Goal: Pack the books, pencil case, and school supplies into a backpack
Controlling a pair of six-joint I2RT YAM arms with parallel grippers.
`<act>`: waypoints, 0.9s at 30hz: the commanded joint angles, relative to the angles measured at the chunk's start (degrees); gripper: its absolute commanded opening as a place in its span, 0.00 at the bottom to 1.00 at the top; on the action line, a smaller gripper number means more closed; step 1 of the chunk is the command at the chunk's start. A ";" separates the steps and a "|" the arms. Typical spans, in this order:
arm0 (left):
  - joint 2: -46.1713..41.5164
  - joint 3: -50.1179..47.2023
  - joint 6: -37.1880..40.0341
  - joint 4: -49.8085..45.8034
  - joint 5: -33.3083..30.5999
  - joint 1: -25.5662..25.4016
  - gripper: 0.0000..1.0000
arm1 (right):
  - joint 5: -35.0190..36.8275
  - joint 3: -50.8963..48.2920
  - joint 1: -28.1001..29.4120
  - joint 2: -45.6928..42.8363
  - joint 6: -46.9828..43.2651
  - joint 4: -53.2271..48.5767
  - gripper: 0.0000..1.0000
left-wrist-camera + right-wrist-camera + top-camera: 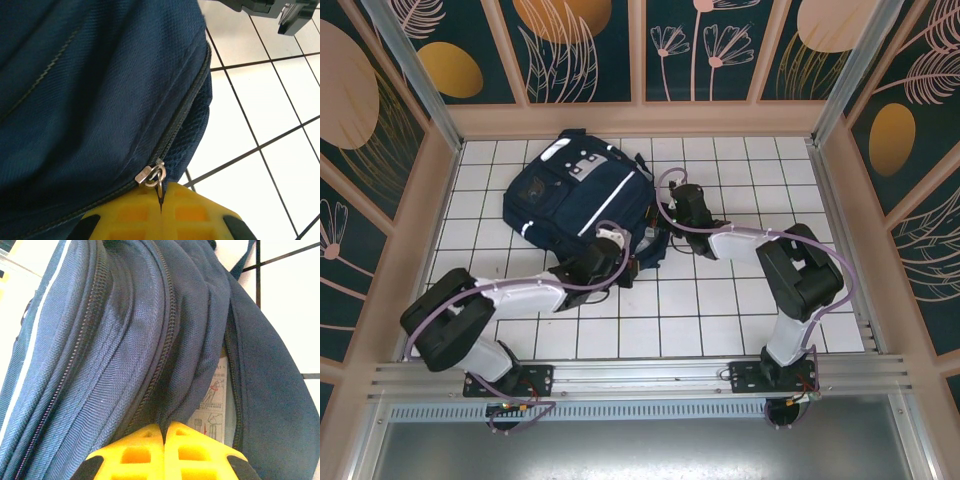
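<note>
Navy-blue, white-striped backpack (575,200) lies flat on tiled table (720,310).

The large navy-blue fabric backpack (575,195) carries white patches and a thin white stripe. Its weave is finely dotted and its zipper teeth are dark. The small silver metal zipper pull (152,175) is pale grey. The left hand (161,192) and the right hand (164,429) have bright yellow fingers. A white paper label (212,405) bears grey and red print. The counter (720,300) is white with a dark grid. The wall panels (585,50) are dark teal with orange ovals and pale line-drawn plants.
</note>
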 commanded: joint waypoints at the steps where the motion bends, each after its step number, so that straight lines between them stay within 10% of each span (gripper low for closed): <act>1: 3.20 5.61 -2.09 3.34 3.92 -1.84 0.00 | -2.47 -1.39 2.38 -2.29 0.60 1.48 0.00; 8: 8.30 10.94 -4.69 0.09 1.14 -1.88 0.00 | -1.41 -3.13 2.57 -3.40 0.59 1.90 0.01; 14: 5.66 8.95 -5.05 -0.63 -0.53 -1.95 0.16 | 3.11 -3.85 1.87 -6.98 -2.14 -0.96 0.47; 27: 8.21 11.85 -5.60 3.44 3.75 -1.96 0.33 | 11.34 -15.70 -2.05 -22.06 -2.47 -3.38 0.56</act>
